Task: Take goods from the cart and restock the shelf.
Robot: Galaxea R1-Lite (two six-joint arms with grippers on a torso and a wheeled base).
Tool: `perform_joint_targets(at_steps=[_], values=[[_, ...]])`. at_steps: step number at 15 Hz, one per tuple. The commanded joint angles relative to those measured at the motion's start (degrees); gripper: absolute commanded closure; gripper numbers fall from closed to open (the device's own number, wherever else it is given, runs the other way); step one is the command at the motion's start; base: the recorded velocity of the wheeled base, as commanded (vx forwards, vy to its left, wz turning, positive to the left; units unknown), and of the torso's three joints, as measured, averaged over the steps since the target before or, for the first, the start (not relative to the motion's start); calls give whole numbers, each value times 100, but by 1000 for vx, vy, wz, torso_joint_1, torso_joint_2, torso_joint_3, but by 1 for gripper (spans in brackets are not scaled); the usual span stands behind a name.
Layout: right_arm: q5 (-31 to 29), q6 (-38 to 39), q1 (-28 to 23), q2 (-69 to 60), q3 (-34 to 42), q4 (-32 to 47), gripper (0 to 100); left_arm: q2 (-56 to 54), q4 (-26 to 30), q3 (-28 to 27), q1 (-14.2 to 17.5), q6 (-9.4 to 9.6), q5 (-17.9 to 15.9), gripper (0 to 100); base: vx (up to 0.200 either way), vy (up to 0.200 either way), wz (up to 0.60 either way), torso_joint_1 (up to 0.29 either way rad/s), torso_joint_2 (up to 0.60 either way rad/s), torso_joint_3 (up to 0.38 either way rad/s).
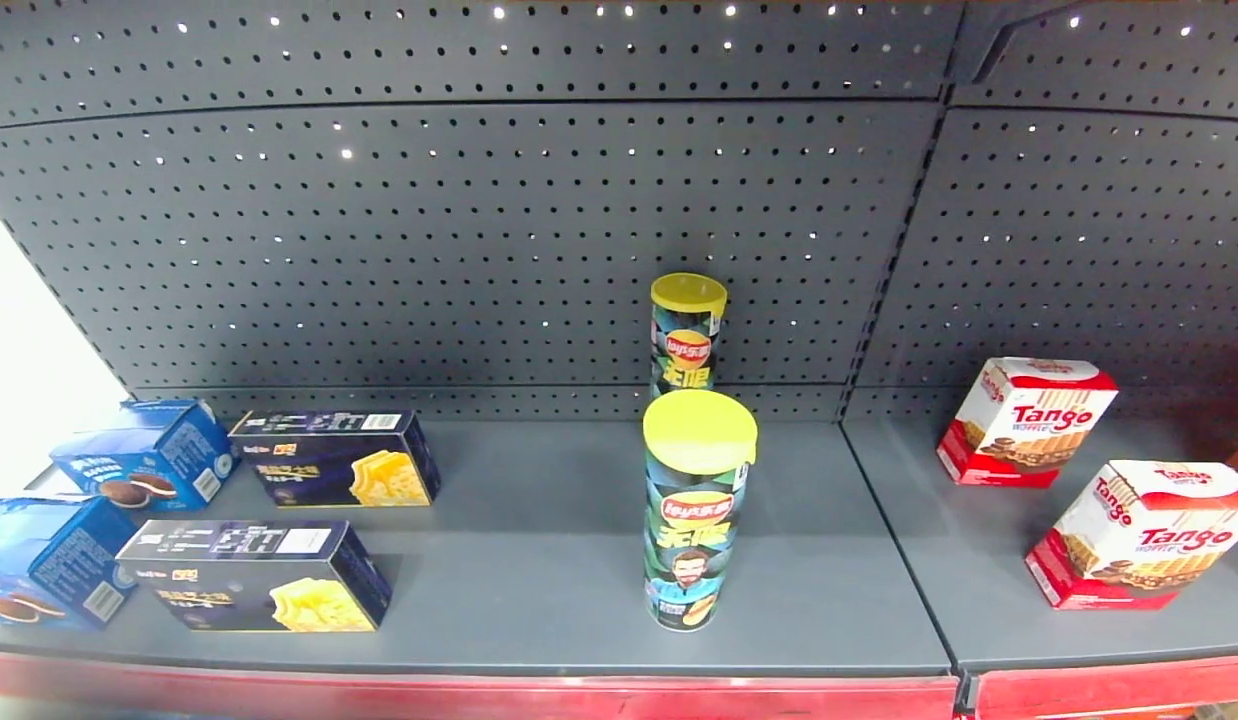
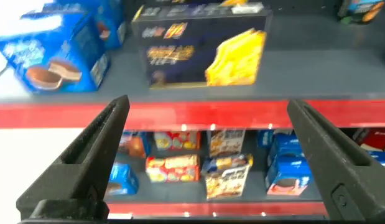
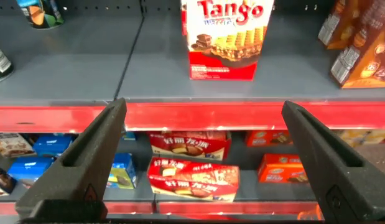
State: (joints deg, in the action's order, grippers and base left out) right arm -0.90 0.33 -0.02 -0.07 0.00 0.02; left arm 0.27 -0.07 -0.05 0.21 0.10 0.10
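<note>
Fingers apart and empty, the left gripper and right gripper are held before the front edge of the shelf

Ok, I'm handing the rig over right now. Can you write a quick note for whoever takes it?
Left gripper: fingers open, holding nothing, facing the shelf's red front edge by the dark boxes.
Right gripper: fingers open, holding nothing, facing the edge by the red wafer boxes.
The shelf holds two blue cookie boxes, two dark boxes, two chip cans one behind the other, and two red wafer boxes.
Done: those goods are shelved.
Left: fetch the next item from the cart. The bare stretch between the dark boxes and the chip cans could likely take it.
</note>
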Motion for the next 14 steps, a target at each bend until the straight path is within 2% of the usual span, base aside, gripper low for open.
perform_joint_targets(at_steps=[1,14], values=[[2,2,-6,7,0,-2,0,8,16,5,-3,8,-1,0,0,0,0,0,0,0],[2,2,-6,7,0,-2,0,8,16,5,-3,-19,17,0,0,0,0,0,0,0]])
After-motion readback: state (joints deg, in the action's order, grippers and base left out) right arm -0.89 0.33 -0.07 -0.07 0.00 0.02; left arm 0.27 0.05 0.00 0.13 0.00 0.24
